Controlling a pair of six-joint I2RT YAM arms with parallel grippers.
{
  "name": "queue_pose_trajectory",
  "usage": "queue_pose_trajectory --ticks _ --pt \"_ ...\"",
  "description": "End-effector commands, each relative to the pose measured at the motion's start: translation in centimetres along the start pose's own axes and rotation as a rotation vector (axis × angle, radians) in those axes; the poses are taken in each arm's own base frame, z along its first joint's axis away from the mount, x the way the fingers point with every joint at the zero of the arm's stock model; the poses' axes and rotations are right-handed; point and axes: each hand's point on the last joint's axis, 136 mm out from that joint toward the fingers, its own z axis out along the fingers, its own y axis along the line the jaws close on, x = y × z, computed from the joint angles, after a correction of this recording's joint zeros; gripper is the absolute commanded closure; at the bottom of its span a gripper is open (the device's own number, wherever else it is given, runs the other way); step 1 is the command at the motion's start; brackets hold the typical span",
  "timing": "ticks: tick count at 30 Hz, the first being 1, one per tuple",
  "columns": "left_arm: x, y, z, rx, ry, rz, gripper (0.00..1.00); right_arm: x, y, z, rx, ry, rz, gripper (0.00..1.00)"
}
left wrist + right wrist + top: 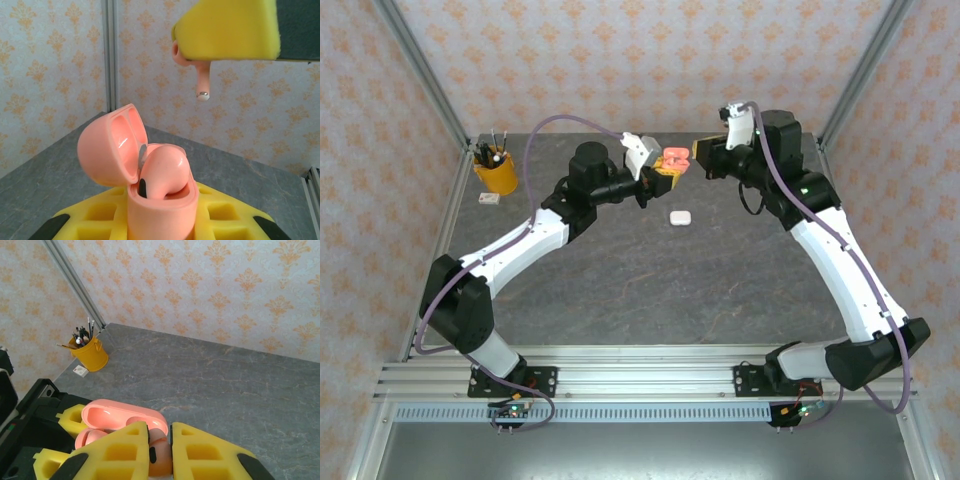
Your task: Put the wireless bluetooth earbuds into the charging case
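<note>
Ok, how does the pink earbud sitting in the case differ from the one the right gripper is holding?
The seated earbud rests in the open pink case, only its rounded head showing. The held earbud hangs above the case, pinched by the right gripper. The seated earbud's stem is hidden; the held earbud's stem points down in full view. Both are coral pink.

**A robot lab cell dressed as a room**

A left arm (pixel 510 250) and a right arm (pixel 840 250) are bolted to an aluminium rail (pixel 640 372) at the edge of a dark stone-look table (pixel 650 290). Thin metal posts (pixel 420 70) frame flat panels of orange-patterned wallpaper (pixel 650 60). A yellow pen cup (pixel 495 177) stands in the far left corner.
</note>
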Motion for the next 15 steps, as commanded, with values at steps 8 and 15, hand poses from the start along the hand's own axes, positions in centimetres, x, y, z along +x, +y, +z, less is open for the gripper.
queue_pose_trajectory --ticks 8,15 --pt "-2.6 -0.7 -0.3 0.051 -0.034 0.036 1.0 0.5 0.1 0.5 -0.008 0.007 -0.037 0.86" --pt "-2.9 -0.8 -0.3 0.062 -0.033 0.038 1.0 0.6 0.1 1.0 0.005 0.011 -0.054 0.87"
